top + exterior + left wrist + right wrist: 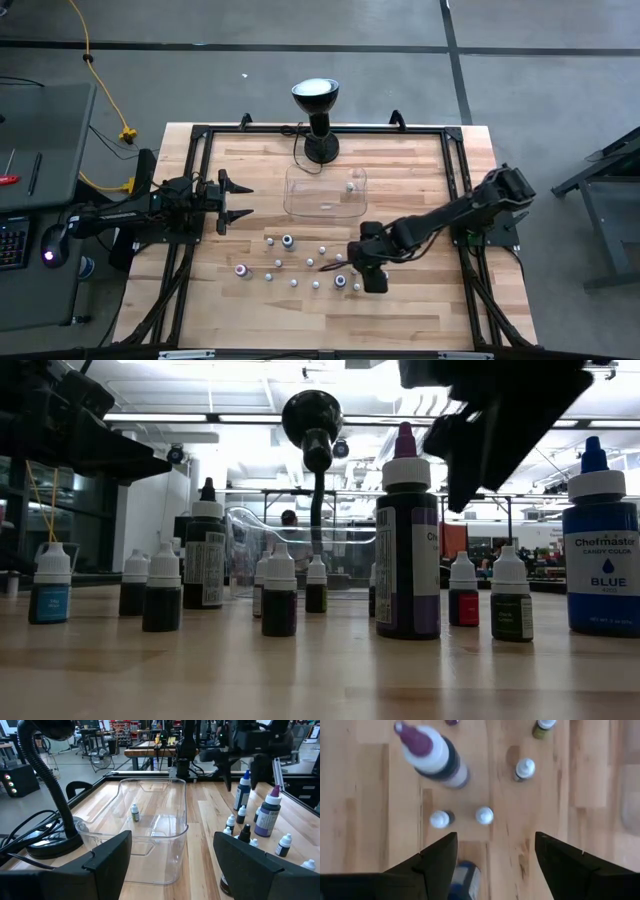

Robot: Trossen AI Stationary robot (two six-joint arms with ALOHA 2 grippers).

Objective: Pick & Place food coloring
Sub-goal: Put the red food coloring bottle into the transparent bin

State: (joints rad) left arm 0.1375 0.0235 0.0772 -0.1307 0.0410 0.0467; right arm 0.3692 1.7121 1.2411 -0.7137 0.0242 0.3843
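While its two dark fingers stand spread wide with nothing between them, the right gripper (366, 268) hangs over the scattered food coloring bottles (296, 262) on the near half of the wooden table (420, 310), pointing straight down. That pose looks like lining up for a pick: in the right wrist view a small white-capped bottle (484, 815) sits on bare wood just ahead of the gap between the fingers, a twin (440, 819) close beside it, a taller purple-tipped bottle (432, 754) farther off, and a blue bottle (467, 879) partly under the left finger. Most bottles stand upright and loosely apart, which leaves room for fingers to drop on either side of one.

Beyond them, the clear plastic tray (300, 200) lies toward the far edge, just in front of the black lamp (317, 110); one small bottle (134, 813) already stands inside it, so the tray is probably the drop-off. The left gripper (232, 199) waits at the table's left side, fingers apart and empty, facing the tray.

From table height, a large blue bottle (600, 550) reads "Chefmaster", "candy color" and "BLUE"; other labels are too small to read
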